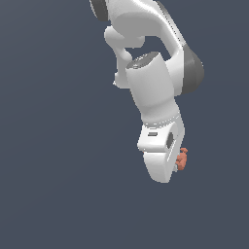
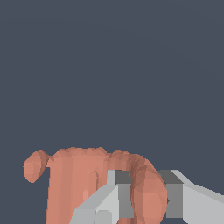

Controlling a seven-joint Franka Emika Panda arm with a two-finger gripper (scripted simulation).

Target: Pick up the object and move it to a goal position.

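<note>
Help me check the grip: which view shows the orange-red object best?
The wrist view: the orange-red object fills the lower frame, one lobe between the gripper fingers. In the exterior view only a sliver of it peeks out behind the arm.

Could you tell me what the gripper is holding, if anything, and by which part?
The gripper is shut on the orange-red object, clamping a rounded lobe at one end.

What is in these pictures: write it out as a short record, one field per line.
arm: white Panda, reaching down in the exterior view
tool: fingers on either side of part of the block
block: orange-red, lumpy; in the exterior view only a bit shows at the tool's right
background: plain dark grey-blue
goal: no marker visible
</note>
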